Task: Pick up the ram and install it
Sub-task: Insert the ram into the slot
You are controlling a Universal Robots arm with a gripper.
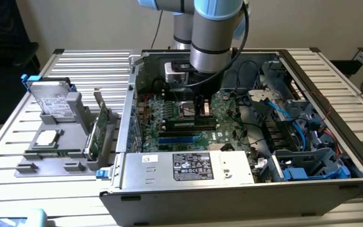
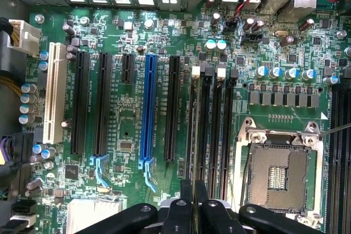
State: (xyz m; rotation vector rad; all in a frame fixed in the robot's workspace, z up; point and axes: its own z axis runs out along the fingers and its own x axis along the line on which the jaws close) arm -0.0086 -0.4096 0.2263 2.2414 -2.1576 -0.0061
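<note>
Though half hidden under the arm, the ram (image 1: 191,123) shows as a thin green stick on edge at the black memory slots (image 2: 216,124), its top edge pinched between the gripper's (image 2: 193,198) narrow black fingers. Around it lies the green motherboard (image 2: 126,152), with a long blue slot (image 2: 148,108), a white slot (image 2: 54,91) and a square metal CPU socket (image 2: 279,173). The open steel case (image 1: 232,189) holds the board, a boxy labelled power supply (image 1: 188,166) and blue cables (image 1: 281,106). Outside it, a grey tray (image 1: 27,168) carries a hard drive (image 1: 49,97) and an upright expansion card (image 1: 99,125).

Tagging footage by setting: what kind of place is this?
Probably a robotics lab bench for PC assembly: a robot arm reaches into an open computer case on a slatted metal table, beside a parts fixture.
</note>
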